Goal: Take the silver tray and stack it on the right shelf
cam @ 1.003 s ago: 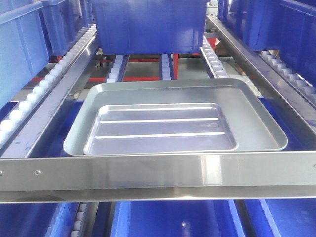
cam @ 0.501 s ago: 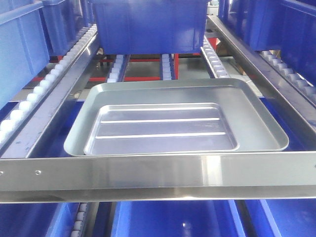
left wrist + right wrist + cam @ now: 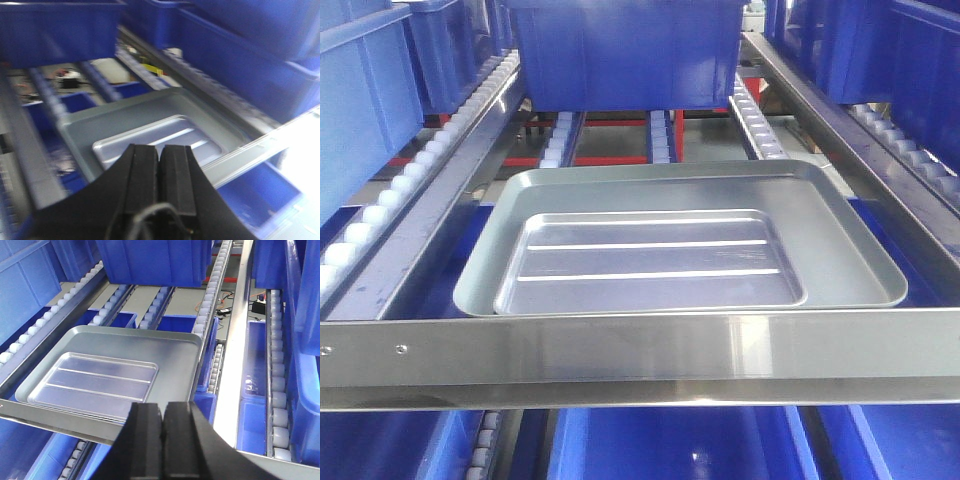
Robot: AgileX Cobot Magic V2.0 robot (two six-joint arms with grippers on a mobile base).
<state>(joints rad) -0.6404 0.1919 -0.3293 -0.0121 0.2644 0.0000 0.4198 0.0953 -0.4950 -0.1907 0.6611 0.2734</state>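
Both hands (image 3: 160, 165) (image 3: 162, 422) are matte black, flat-fingered.

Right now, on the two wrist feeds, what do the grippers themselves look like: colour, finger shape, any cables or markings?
Both look alike: matte black. The left gripper has two flat, blocky rectangular fingers on a base that flares wide, with a thin dark cable looping at the bottom between them. The right gripper shows the same squared black fingers on a flared black body. No markings or labels are visible on either.
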